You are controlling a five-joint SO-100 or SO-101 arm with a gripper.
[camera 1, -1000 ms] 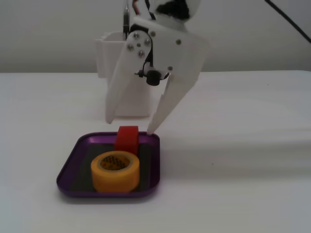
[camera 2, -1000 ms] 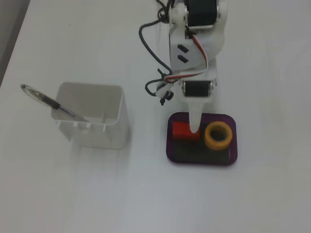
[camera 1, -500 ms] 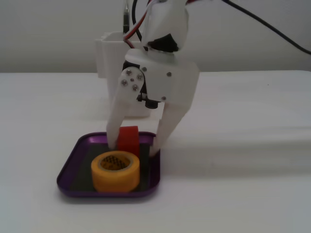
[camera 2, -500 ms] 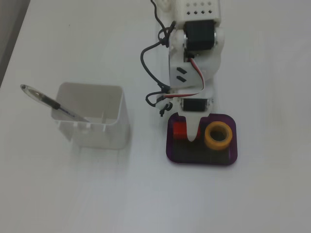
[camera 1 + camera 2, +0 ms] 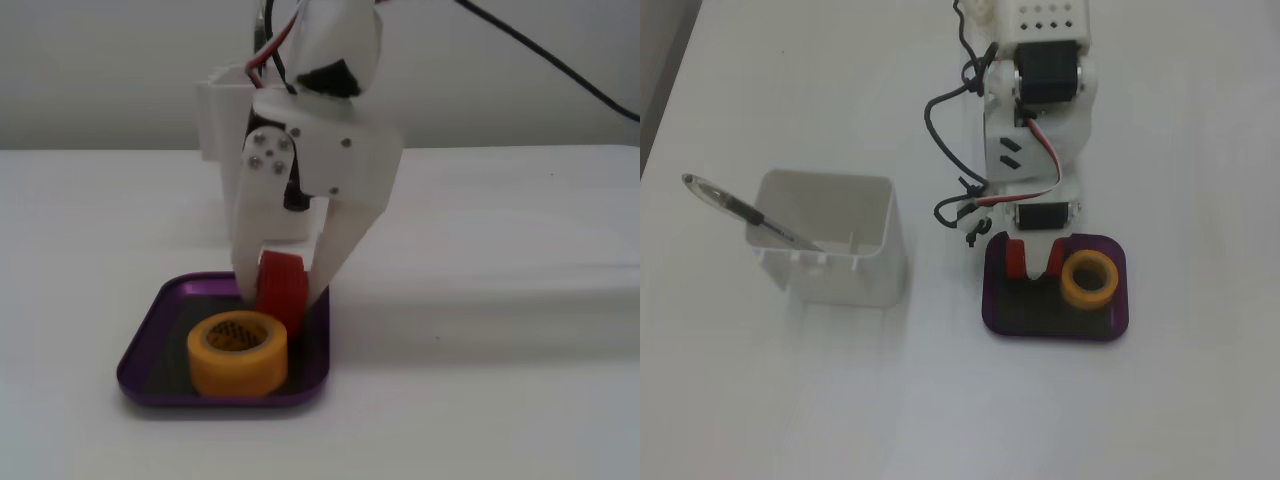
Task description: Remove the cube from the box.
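The red cube (image 5: 283,283) sits at the back of the purple box (image 5: 141,346), tilted, with its lower edge still down inside the rim. My gripper (image 5: 281,300) is shut on it, one white finger pressed against each side. In the fixed view from above, the gripper (image 5: 1032,270) covers the cube's middle. The cube (image 5: 1014,257) shows there only as red slivers on either side of a finger, at the back left of the box (image 5: 993,303).
A yellow tape roll (image 5: 237,352) stands in the box just in front of the cube; from above, the tape roll (image 5: 1088,279) is to its right. A tall white container (image 5: 830,238) holding a pen (image 5: 740,210) stands left of the box.
The gripper came down into the box with its fingers on either side of the cube, then shut on it. The cube has tipped slightly.
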